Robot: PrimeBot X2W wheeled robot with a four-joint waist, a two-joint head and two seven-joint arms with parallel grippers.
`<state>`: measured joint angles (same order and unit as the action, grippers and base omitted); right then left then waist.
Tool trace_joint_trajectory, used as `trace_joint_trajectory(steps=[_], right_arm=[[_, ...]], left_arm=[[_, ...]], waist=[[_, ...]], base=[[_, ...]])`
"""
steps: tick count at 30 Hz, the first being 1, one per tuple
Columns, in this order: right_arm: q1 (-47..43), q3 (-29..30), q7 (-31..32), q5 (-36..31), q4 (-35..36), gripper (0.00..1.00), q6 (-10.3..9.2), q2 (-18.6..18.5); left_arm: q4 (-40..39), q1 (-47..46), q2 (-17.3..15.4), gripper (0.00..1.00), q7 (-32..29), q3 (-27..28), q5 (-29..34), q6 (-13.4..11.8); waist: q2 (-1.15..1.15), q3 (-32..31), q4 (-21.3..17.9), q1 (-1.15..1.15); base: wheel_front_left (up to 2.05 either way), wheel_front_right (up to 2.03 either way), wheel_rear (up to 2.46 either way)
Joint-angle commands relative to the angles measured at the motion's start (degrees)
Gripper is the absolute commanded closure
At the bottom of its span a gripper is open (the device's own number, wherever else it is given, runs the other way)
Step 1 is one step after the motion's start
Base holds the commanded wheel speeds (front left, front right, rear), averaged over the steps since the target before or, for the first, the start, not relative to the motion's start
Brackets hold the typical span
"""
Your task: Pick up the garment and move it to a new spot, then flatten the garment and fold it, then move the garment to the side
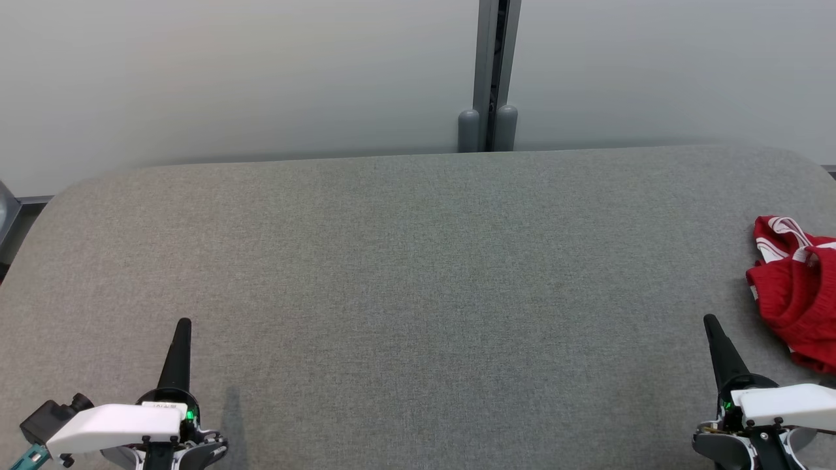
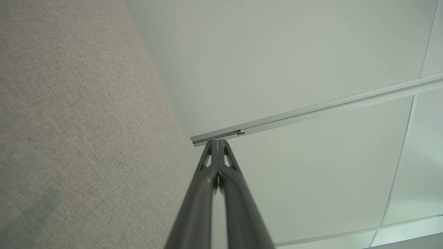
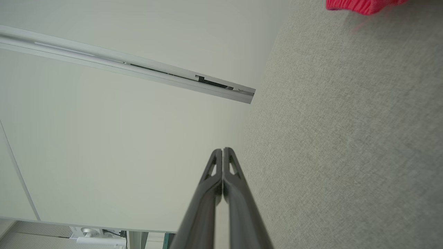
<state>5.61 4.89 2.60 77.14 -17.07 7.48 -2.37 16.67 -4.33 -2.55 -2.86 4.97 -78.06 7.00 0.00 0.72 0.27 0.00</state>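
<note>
On grey table (image 1: 418, 294), far right of head view: red garment (image 1: 797, 294) with white stripes, crumpled, cut by frame edge. Long axis roughly near-to-far, striped end pointing away. Left gripper (image 1: 183, 325) lower left, right gripper (image 1: 710, 321) lower right, near garment but apart from it.

Left wrist view: left gripper (image 2: 218, 141) fingers pressed tip to tip, nothing between.

Right wrist view: right gripper (image 3: 223, 150) likewise pressed together, empty. Garment (image 3: 360, 5) at top edge.
</note>
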Motion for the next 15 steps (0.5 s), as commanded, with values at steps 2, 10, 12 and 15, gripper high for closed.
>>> trace_joint_trajectory(steps=[2,10,12,15], right_arm=[[0.9,0.3,0.7,2.0,1.0,1.00,0.02,-0.6],[0.9,0.7,1.7,5.2,1.5,1.00,0.02,-0.6],[0.9,1.0,2.2,7.9,2.0,1.00,0.02,-0.7],[0.9,1.1,2.6,9.1,2.2,1.00,0.02,-0.7]], left_arm=[[-0.8,-1.5,-0.3,1.00,-0.4,0.5,-1.8,0.3],[-1.3,-1.7,-0.4,1.00,-1.2,0.8,-4.9,0.4],[-1.7,-1.9,-0.4,1.00,-1.9,1.0,-7.3,0.5],[-1.9,-2.0,-0.4,1.00,-2.2,1.2,-8.5,0.5]], waist=[[0.00,0.0,0.0,0.00],[0.00,-0.1,-0.1,0.00],[0.00,-0.2,-0.1,0.00],[0.00,-0.3,-0.1,0.00]], base=[[0.00,0.00,0.00],[0.00,0.00,0.00],[0.00,0.00,0.00],[0.00,0.00,0.00]])
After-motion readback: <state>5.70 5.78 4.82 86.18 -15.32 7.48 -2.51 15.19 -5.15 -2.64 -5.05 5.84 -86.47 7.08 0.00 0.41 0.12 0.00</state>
